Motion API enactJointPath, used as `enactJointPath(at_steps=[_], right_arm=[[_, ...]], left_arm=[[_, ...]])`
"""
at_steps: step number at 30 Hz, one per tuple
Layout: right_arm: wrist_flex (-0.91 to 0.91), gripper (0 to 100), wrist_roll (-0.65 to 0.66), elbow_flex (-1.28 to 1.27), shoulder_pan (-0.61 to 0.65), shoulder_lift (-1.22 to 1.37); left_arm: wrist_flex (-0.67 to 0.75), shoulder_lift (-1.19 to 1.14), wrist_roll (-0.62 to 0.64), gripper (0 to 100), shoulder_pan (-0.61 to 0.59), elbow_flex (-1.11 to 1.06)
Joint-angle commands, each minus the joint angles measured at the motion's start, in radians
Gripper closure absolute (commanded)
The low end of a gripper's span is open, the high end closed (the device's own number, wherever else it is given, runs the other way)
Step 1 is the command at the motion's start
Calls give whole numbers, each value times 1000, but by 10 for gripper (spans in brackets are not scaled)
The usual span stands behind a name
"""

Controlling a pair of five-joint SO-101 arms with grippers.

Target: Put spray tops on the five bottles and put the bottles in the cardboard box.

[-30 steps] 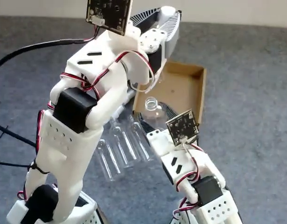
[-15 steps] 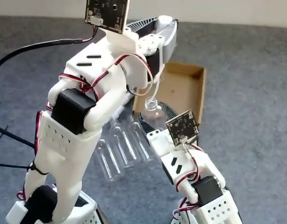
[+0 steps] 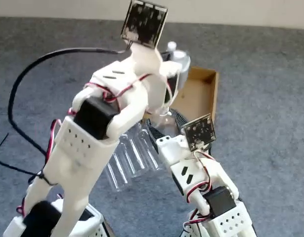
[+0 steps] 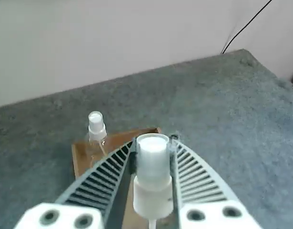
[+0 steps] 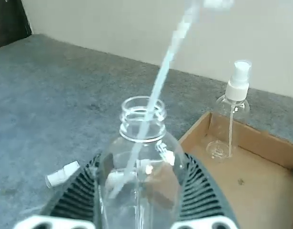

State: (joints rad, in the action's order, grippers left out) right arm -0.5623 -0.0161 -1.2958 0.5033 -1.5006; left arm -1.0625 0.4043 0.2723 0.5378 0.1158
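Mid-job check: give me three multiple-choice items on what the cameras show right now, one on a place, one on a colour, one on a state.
1. Where is the finished clear plastic bottle, the one already wearing a spray top?
A) upright inside the brown cardboard box
B) lying outside it
C) balanced on its rim

2. What colour is the plastic spray top in the left gripper?
A) black
B) blue
C) white

3. How is the neck of the unfinished clear plastic bottle in the right gripper?
A) closed by a spray top
B) open, with a dip tube running down into it
C) taped over

Answers:
1 A: it stands on the box floor in both wrist views.
2 C: the left wrist view shows it white between the fingers.
3 B: the right wrist view shows the bare threaded rim with the tube passing through.
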Motion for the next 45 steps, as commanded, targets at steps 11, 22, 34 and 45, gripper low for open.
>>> enactJointPath(at_steps=[11,22,34,45], right_arm=[[24,995,-49,77,-44,-12],[24,995,-48,74,-41,-12],[24,995,-48,74,-44,-12],[24,995,-46,74,-42,-12]], left_arm=[[293,366,-124,981,42,-578],[249,366,-157,874,70,-549],[124,364,-206,870,51,-288],[144,222,-264,873,-35,-303]])
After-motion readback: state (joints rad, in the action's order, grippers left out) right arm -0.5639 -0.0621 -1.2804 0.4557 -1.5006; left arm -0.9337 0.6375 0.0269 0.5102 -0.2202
